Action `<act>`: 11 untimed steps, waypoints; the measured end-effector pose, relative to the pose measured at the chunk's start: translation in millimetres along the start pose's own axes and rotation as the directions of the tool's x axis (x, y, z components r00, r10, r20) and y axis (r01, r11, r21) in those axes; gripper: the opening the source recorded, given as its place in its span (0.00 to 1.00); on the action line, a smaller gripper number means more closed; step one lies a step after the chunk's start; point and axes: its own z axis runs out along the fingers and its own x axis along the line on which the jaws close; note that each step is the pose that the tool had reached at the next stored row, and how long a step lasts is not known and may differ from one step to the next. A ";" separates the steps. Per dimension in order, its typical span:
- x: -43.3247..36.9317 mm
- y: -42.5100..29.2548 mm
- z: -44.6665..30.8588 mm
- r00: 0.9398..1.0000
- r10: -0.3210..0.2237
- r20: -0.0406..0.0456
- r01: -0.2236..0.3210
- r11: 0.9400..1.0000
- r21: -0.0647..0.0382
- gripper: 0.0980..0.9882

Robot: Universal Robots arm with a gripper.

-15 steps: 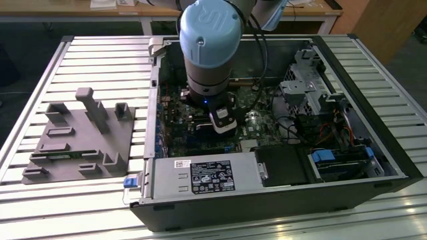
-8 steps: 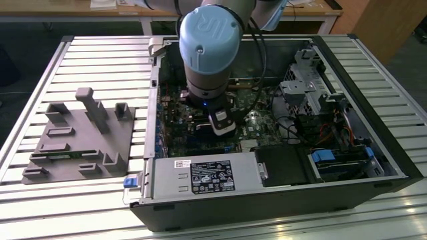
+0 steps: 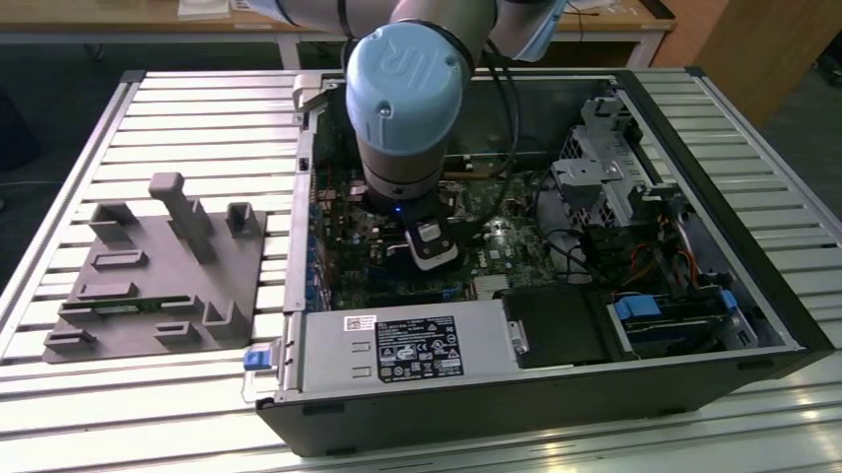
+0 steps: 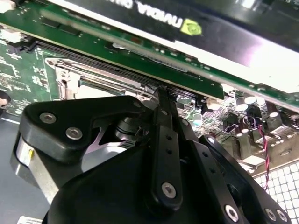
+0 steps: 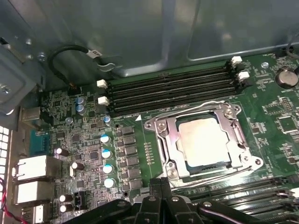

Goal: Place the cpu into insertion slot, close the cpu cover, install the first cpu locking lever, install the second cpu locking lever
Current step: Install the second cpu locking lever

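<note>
The cpu (image 5: pixel 203 140) lies flat in the insertion slot (image 5: pixel 201 141) on the green board, its silvery top showing through the window of the cpu cover (image 5: pixel 164 135), which is folded down over it. Thin wire levers (image 5: pixel 196 107) run along the cover's edges. My gripper (image 5: pixel 161 183) is shut with nothing between its fingers, its tips just beside the socket's edge, near one corner. In the second wrist view the gripper (image 4: pixel 161 91) points at the socket's metal rim (image 4: pixel 70 77). In the exterior view the gripper (image 3: pixel 432 254) reaches down into the open computer case.
Long black memory slots (image 5: pixel 173 91) flank the socket. A graphics card (image 4: pixel 187 28) stands close by. The case holds a power supply (image 3: pixel 394 345) and a drive cage (image 3: pixel 605 168). A grey fixture (image 3: pixel 158 276) sits on the slatted table at the exterior view's left.
</note>
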 end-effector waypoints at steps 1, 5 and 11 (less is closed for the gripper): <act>0.8 0.1 0.6 1.000 0.000 0.000 0.000 1.000 0.000 0.01; 2.6 0.7 2.8 1.000 0.000 0.000 0.000 1.000 0.000 0.01; 3.6 0.8 4.9 1.000 0.000 0.000 0.000 1.000 0.000 0.01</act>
